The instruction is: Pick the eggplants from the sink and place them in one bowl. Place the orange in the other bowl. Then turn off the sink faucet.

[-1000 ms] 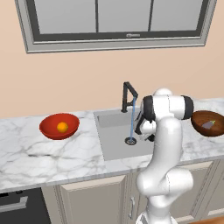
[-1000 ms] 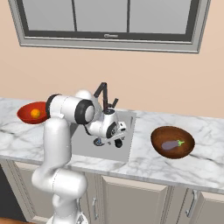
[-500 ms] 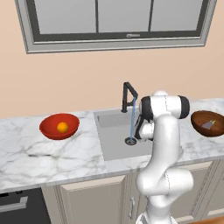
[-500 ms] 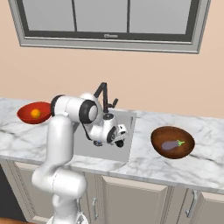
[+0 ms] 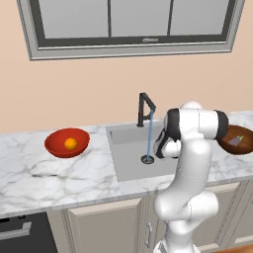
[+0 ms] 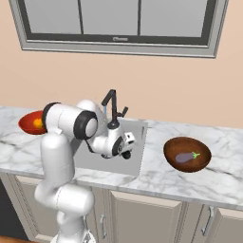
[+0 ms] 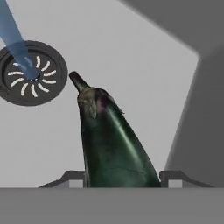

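The steel sink (image 5: 129,163) sits in the marble counter (image 5: 44,178), water running from the black faucet (image 5: 145,109) onto the drain (image 7: 31,73). The gripper (image 7: 120,177) pinches the dark eggplant (image 7: 113,144), glossy, near black, stem toward the drain; its lower end is cut off. The pale eggplant (image 6: 186,157) lies in the brown bowl (image 6: 187,154), the orange (image 5: 70,144) in the red bowl (image 5: 66,143).

Peach-coloured wall (image 5: 74,94) runs behind the counter, and a wide grey-framed window (image 5: 128,24) with dark mullions sits high on it. White marble countertop (image 5: 44,178) with grey veining stretches across. Below it, beige panelled cabinet doors (image 6: 142,218) with slim metal handles (image 5: 149,234). A dark appliance front (image 5: 22,232) sits at the lower left.
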### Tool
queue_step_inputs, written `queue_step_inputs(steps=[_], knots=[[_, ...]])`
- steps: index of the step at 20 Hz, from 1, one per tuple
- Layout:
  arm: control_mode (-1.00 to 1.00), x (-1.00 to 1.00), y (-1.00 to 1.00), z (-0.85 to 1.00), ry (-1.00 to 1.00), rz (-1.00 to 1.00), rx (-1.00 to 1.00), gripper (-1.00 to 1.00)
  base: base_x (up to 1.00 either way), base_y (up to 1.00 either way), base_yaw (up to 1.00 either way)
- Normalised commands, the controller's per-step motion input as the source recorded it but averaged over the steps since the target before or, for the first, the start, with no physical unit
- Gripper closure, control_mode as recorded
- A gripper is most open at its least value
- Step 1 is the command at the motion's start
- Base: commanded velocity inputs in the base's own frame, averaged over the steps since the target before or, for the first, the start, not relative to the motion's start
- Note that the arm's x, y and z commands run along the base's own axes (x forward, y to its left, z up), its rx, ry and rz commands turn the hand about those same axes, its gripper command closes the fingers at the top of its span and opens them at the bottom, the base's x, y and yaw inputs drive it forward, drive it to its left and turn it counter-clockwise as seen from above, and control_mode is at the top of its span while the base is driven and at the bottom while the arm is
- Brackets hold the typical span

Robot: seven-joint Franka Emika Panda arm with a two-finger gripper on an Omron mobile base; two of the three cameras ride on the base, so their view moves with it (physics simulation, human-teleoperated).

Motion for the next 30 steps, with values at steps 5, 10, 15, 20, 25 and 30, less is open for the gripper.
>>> queue_step_inputs(steps=[5,10,15,20,25,30], knots=[[-1.00,-0.56,0.00,1.00,-0.04,0.08,0.00,1.00,0.00,0.00,0.00],[-1.00,-0.34,0.00,1.00,0.00,-0.01,-0.02,1.00,0.00,0.00,0.00],[-1.00,-0.22,-0.01,1.00,0.07,-0.07,0.00,1.00,0.00,0.00,0.00],[-1.00,-0.24,-0.30,0.89,0.05,-0.22,0.00,1.00,0.00,0.00,0.00],[-1.00,-0.01,-0.75,0.30,0.12,-0.39,0.00,1.00,0.00,0.00,0.00],[-1.00,0.00,-0.88,0.03,0.03,-0.30,0.03,1.00,0.00,0.00,0.00]])
